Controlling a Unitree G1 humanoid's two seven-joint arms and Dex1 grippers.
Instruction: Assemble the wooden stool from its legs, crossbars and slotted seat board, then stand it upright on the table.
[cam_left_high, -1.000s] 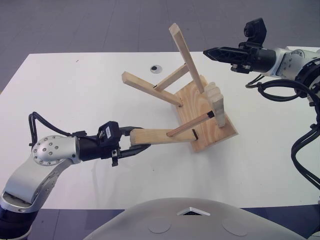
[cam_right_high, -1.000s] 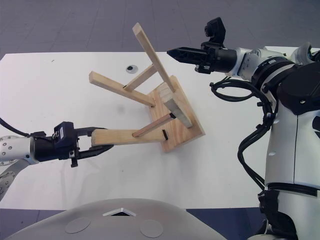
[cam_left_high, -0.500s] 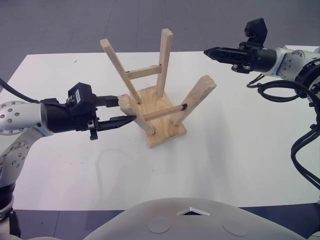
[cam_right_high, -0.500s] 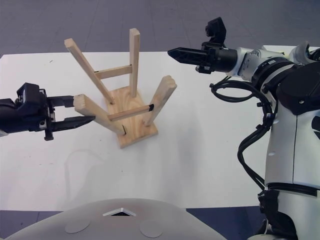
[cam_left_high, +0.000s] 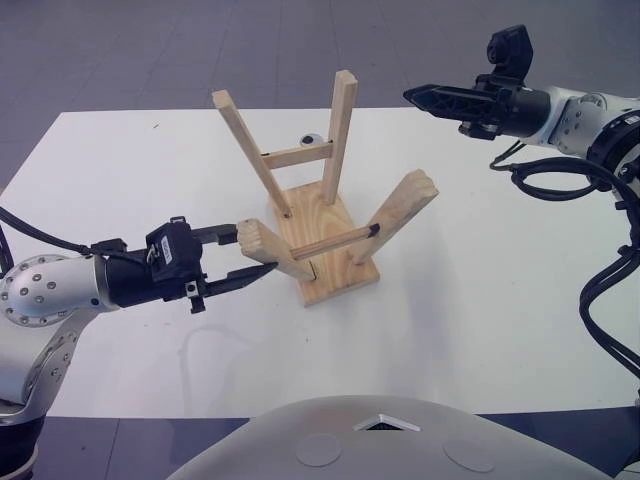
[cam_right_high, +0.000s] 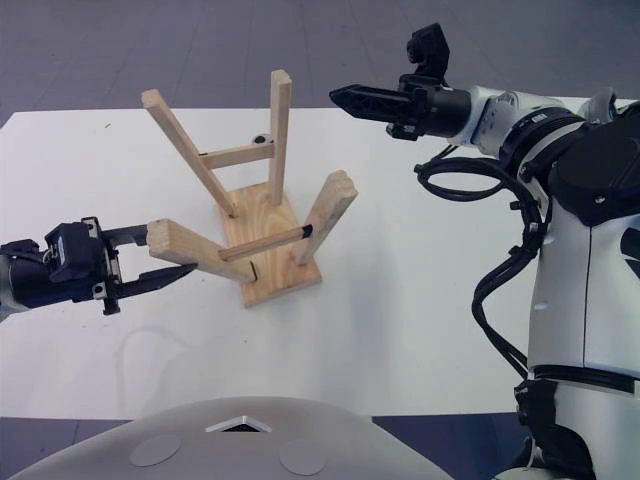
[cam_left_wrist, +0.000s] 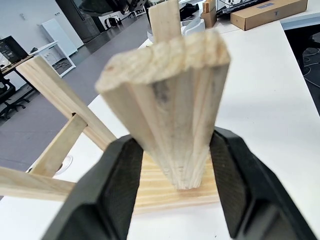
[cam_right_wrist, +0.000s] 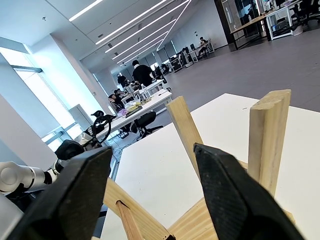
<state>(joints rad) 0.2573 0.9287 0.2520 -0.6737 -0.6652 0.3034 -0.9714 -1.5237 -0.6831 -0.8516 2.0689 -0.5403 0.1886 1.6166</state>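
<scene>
Standing legs-up, the stool is in one piece near the middle of the bench. Seat board is at the bottom, down on the bench top; I can't tell if it sits fully flat. Four legs splay upward from it. Far left leg and far right leg are joined by a flat crossbar. Near left leg and near right leg are joined by a thin rod with a dark tip at the right end.

My left claw comes in from the robot's left, low over the bench, and straddles the free end of the near left leg. In the left wrist view both pads stand open around that leg, so I mark it as releasing the near left leg.

My right claw hangs in the air over the far right part of the bench, pointing toward the stool, well apart from it and touching nothing. Right wrist view shows its two fingers spread wide, so released.

Small dark round fitting is in the bench top just behind the stool, between the far legs as seen from the head.
</scene>
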